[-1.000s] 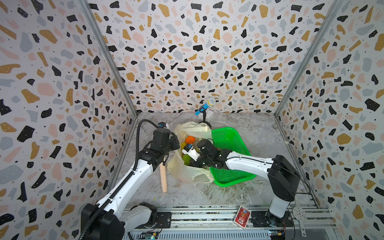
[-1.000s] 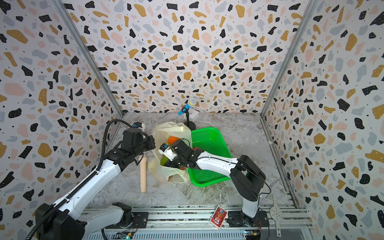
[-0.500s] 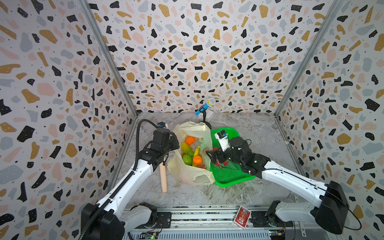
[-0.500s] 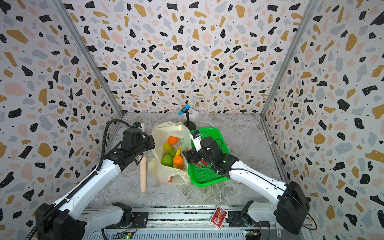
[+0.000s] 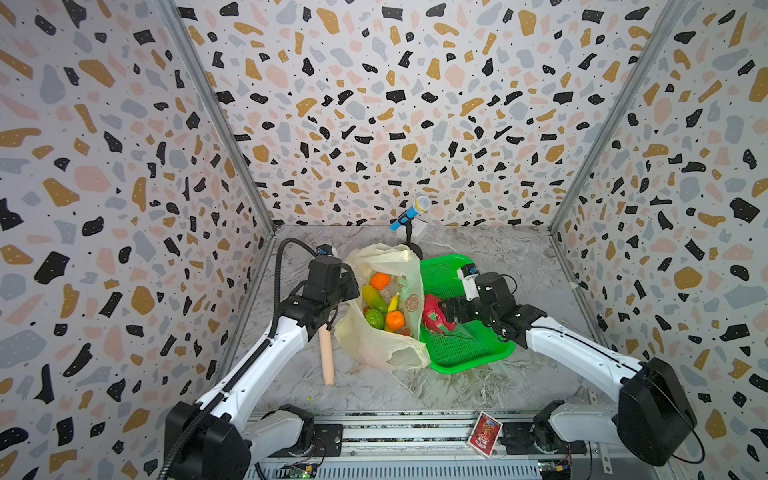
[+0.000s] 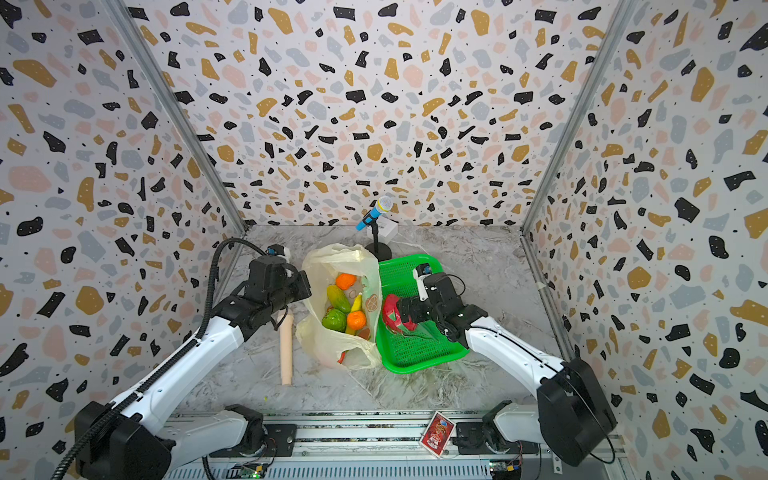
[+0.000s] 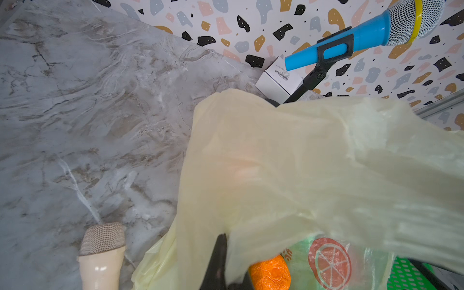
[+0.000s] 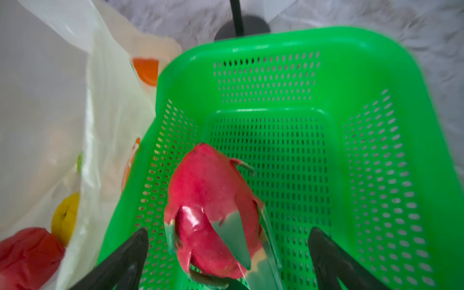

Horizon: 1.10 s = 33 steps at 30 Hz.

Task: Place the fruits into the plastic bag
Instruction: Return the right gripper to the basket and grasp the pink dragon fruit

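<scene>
Straddling the red-pink dragon fruit (image 8: 211, 200) in the green perforated plastic basket (image 8: 376, 75), right gripper (image 8: 227, 236) jaws stand wide, touching nothing; left gripper (image 7: 221, 248) clamps the pale-yellow plastic bag (image 7: 301, 163).

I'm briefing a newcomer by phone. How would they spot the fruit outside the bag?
Find the green perforated basket right of the pale-yellow bag. Inside it, near the bag-side wall, lies the dragon fruit. It alone is unbagged: red-pink with green-tipped scales.
</scene>
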Tool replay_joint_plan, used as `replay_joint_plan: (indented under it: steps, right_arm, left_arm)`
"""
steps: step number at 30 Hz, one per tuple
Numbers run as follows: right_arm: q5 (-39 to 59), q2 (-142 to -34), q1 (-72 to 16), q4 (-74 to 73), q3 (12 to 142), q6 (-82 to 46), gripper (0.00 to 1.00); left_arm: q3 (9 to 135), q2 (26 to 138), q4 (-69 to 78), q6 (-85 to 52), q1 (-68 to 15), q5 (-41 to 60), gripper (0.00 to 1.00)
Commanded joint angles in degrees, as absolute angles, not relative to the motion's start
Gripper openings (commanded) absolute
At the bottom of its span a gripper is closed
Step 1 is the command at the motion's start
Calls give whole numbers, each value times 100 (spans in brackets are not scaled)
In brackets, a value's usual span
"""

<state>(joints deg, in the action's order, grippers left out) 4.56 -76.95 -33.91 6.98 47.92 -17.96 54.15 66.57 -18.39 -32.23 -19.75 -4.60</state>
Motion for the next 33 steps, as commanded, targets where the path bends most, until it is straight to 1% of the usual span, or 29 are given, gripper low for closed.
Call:
replay_joint_plan:
  steps: [1,7,11,17,26,28,30,33]
  right_arm:
    - [808,-7948,-3399,1181,5203,-1375,99]
    - [867,-8257,-3400,1037,5439,-1318,99]
    - [864,-8570,-3443,1220,5736,-1309,99]
    - [674,-9146,-3635,1788,6200,-1230,99]
    - [93,-9884,-3796,2420,6428,-1453,100]
    - [-3,-9967,-3791,2427,6436,-1497,98]
    - [-42,-9993,-3791,2355,6425,-1559,92]
    - [32,-9912,-3788,2146,6366,-1610,80]
  left_arm:
    - [5431,6666,-1765,-3216,-2004,-494,0]
    - [5414,6662,-1769,-3217,-2012,-492,0]
    - [5410,6671,-1769,-3208,-2004,-499,0]
    - [5390,6672,-1766,-3186,-2004,-501,0]
    - [5365,6670,-1758,-3173,-2004,-501,0]
    - [5386,6680,-1758,-3164,-2004,-501,0]
    - [5389,6695,-1758,-3160,-2004,-501,0]
    - [5413,6713,-1762,-3151,-2005,-492,0]
